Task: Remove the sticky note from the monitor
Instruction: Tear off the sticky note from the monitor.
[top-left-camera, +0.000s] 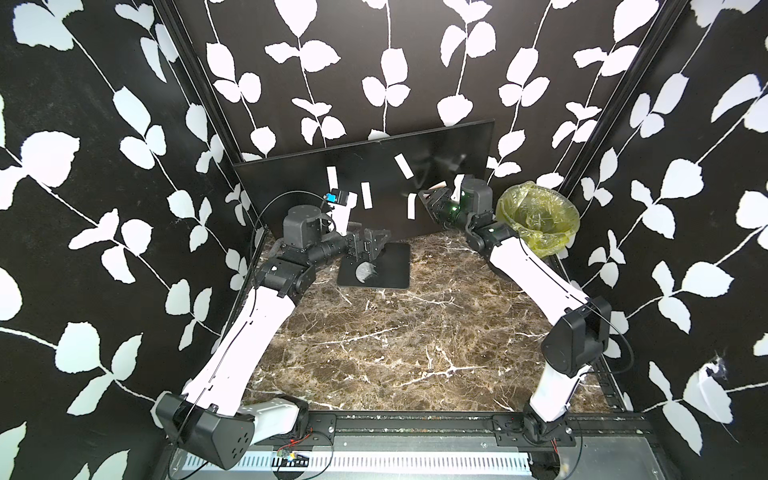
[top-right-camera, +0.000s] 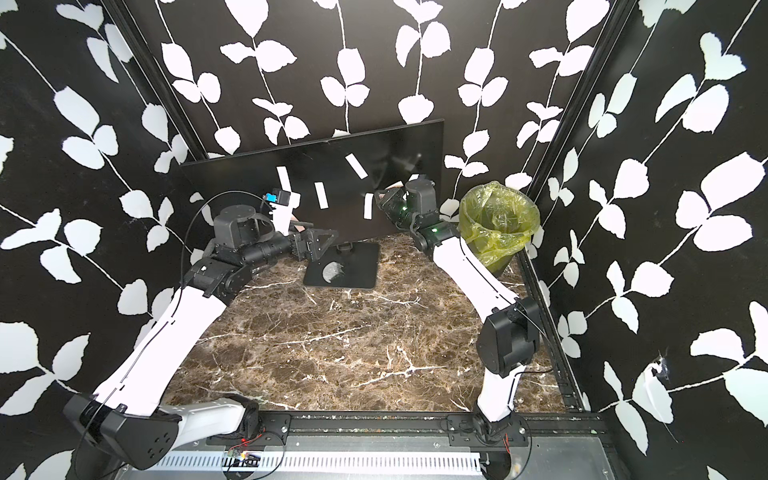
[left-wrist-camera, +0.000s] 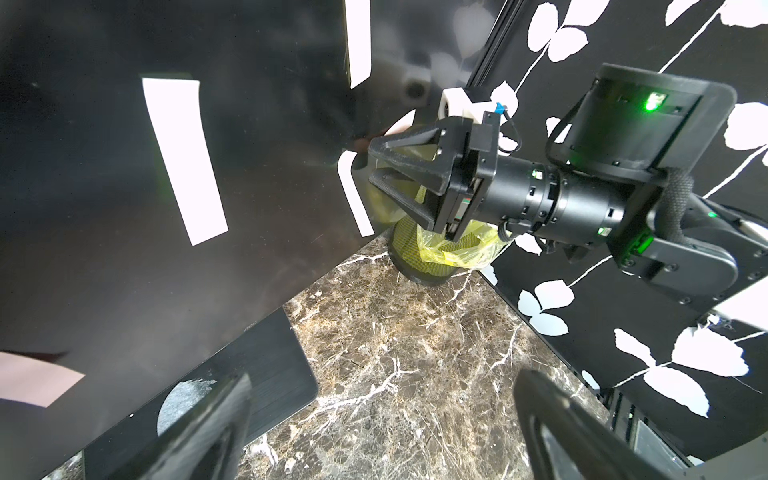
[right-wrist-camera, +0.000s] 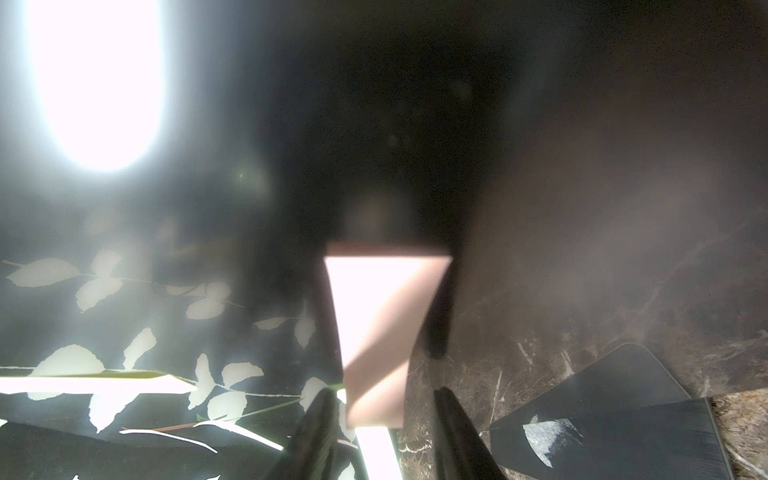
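The monitor (top-left-camera: 374, 166) (top-right-camera: 332, 166) is a black screen leaning at the back, and it fills the right wrist view. A pale pink sticky note (right-wrist-camera: 382, 316) hangs on its right part, also seen in both top views (top-left-camera: 439, 185) (top-right-camera: 397, 184) and the left wrist view (left-wrist-camera: 398, 124). My right gripper (right-wrist-camera: 384, 392) (top-left-camera: 422, 194) (top-right-camera: 377, 195) (left-wrist-camera: 372, 164) is open close to the screen, jaws either side of the note's free end. My left gripper (left-wrist-camera: 386, 376) (top-left-camera: 376, 241) (top-right-camera: 320, 245) is open and empty, high over the monitor's base plate (top-left-camera: 390, 266).
A mesh bin with a yellow-green liner (top-left-camera: 540, 241) (top-right-camera: 498, 245) (left-wrist-camera: 428, 257) stands at the back right, beside the right arm. White strips (top-left-camera: 365, 195) show on the screen. A second pinkish patch (left-wrist-camera: 33, 382) sits low on the screen's left. Patterned walls close in three sides.
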